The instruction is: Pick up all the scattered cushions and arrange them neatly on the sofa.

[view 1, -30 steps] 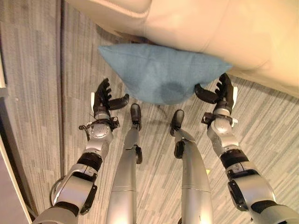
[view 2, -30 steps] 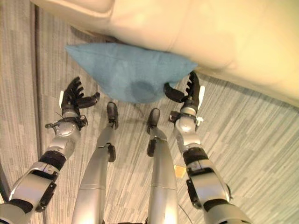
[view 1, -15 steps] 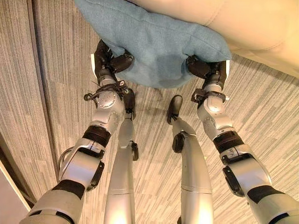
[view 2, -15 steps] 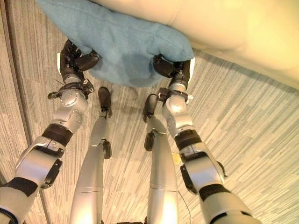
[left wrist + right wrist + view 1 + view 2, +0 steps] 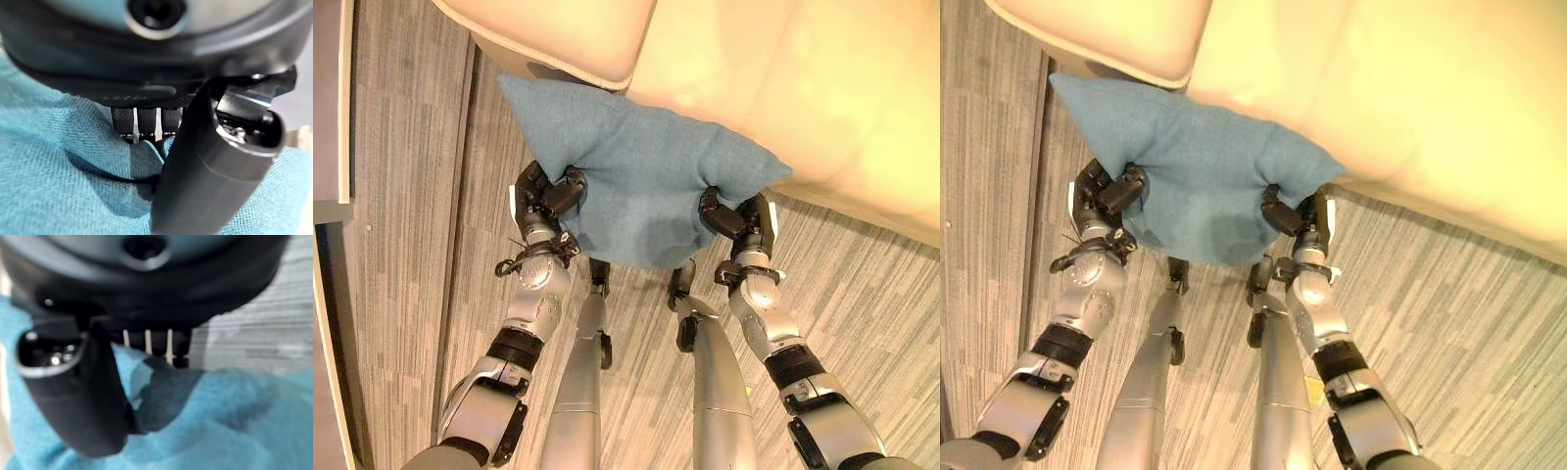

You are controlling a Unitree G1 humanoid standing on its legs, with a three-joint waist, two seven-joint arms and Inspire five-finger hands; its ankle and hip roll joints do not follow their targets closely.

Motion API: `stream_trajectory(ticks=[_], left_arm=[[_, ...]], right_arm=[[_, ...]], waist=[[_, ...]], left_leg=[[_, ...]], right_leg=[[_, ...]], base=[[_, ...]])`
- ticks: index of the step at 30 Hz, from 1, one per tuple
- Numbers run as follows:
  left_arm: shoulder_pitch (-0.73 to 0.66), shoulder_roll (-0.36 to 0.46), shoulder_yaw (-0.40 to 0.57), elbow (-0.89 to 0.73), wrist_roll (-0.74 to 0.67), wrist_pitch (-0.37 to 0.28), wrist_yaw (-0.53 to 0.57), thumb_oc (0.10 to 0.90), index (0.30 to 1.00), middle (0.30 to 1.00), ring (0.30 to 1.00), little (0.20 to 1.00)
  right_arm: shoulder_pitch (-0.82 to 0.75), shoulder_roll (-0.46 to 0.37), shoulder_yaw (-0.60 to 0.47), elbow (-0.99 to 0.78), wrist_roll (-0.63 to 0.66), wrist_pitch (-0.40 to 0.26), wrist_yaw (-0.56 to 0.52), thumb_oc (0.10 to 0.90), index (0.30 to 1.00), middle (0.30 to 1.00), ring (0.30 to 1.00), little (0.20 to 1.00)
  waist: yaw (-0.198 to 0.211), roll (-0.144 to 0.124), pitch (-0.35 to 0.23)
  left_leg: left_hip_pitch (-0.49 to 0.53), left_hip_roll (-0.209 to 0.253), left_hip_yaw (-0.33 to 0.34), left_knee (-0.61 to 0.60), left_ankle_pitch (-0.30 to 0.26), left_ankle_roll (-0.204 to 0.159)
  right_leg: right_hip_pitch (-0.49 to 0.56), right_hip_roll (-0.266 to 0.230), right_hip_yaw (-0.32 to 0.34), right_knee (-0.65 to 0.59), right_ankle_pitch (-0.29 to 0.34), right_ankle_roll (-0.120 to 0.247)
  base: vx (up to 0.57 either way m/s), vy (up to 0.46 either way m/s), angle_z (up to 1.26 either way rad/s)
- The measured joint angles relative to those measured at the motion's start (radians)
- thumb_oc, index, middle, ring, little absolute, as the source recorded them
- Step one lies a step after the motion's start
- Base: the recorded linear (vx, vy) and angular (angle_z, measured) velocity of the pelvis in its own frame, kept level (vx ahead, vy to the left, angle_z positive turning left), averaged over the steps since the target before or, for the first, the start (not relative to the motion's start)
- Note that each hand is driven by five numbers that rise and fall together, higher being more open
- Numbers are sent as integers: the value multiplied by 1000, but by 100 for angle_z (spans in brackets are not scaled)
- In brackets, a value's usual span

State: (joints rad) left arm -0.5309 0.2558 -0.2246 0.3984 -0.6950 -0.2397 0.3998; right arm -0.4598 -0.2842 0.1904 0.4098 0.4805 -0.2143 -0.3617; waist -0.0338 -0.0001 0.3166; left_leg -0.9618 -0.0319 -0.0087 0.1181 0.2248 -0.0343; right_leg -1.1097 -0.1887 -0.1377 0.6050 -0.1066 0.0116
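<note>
Blue fabric cushion [image 5: 641, 186], a second ago lying free between open hands, is now pinched by left hand [image 5: 540, 200] and right hand [image 5: 741, 219], thumbs over fingers, against the cream sofa [image 5: 773, 88].

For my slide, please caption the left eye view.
Both hands, left and right, pinch a blue fabric cushion before the cream sofa.

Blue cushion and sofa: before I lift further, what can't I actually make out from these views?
- Underside of the blue cushion: hidden in the eye views by the cushion itself.
- Fingertips of the left hand and right hand: buried in cloth in both wrist views.
- Sofa: cut off by the top and right edges, so free seat space is unknown.
- Other cushions: none can be made out.
</note>
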Motion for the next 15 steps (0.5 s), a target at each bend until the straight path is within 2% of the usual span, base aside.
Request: stream_trajectory(ticks=[1,4,5,7,8,9,11,12,13,15], left_arm=[[20,-5,0,-3,4,0,-4,400,300,300,300,300],[133,-24,-12,-64,11,3,-25,400,300,300,300,300],[217,-18,-20,-138,12,3,-54,400,300,300,300,300],[288,-3,-29,-187,12,3,-85,400,300,300,300,300],[336,10,-35,-206,12,3,-107,400,300,300,300,300],[355,10,-41,-216,12,0,-114,400,300,300,300,300],[377,29,-45,-218,12,-4,-128,400,300,300,300,300],[378,36,-45,-218,12,-3,-133,400,300,300,300,300],[408,54,-46,-218,13,0,-146,400,300,300,300,300],[455,80,-46,-219,40,1,-162,400,300,300,300,300]], right_arm=[[17,1,2,-4,0,-4,3,400,300,300,300,300],[132,1,-9,-77,-14,-8,13,400,300,300,300,300],[229,-6,-27,-155,-33,-11,32,400,300,300,300,300],[308,-6,-40,-209,-46,-12,47,400,300,300,300,300],[360,-9,-44,-241,-65,-11,58,400,300,300,300,300],[380,-4,-45,-256,-74,-12,66,400,300,300,300,300],[394,-13,-49,-263,-85,-14,75,400,300,300,300,300],[394,-13,-62,-265,-93,-11,80,400,300,300,300,300],[409,-16,-62,-268,-116,-5,97,400,300,300,300,300],[431,-23,-63,-270,-145,2,121,400,300,300,300,300]], waist=[[-1,0,0],[-7,-1,0],[-9,-1,0],[-12,-1,0],[-13,-3,-3],[-12,-4,-6],[-12,-6,-48],[-11,-6,-48],[-12,-6,-48],[-17,-8,-50]], left_leg=[[22,0,-1,-2,-2,3],[173,-1,-1,-44,-13,14],[266,0,-1,-67,-17,19],[369,3,0,-86,-32,24],[472,7,1,-112,-44,20],[512,10,3,-125,-47,21],[533,15,3,-132,-56,21],[567,20,5,-147,-56,21],[652,31,7,-181,-56,21],[758,35,17,-206,-59,18]], right_leg=[[24,0,-1,-8,-1,2],[179,2,-8,-58,-8,16],[279,5,-17,-92,-13,24],[390,10,-22,-130,-18,33],[501,18,-26,-173,-23,41],[542,23,-27,-192,-22,43],[573,28,-30,-218,-21,46],[608,35,-33,-240,-13,52],[705,52,-41,-298,-2,58],[831,62,-46,-373,8,67]], base=[[0,0,0],[43,7,-4],[125,11,-5],[149,-9,-7],[150,-16,-12],[174,-10,-11],[197,-9,-8],[247,-8,-12],[231,-1,-12],[130,5,-8]])
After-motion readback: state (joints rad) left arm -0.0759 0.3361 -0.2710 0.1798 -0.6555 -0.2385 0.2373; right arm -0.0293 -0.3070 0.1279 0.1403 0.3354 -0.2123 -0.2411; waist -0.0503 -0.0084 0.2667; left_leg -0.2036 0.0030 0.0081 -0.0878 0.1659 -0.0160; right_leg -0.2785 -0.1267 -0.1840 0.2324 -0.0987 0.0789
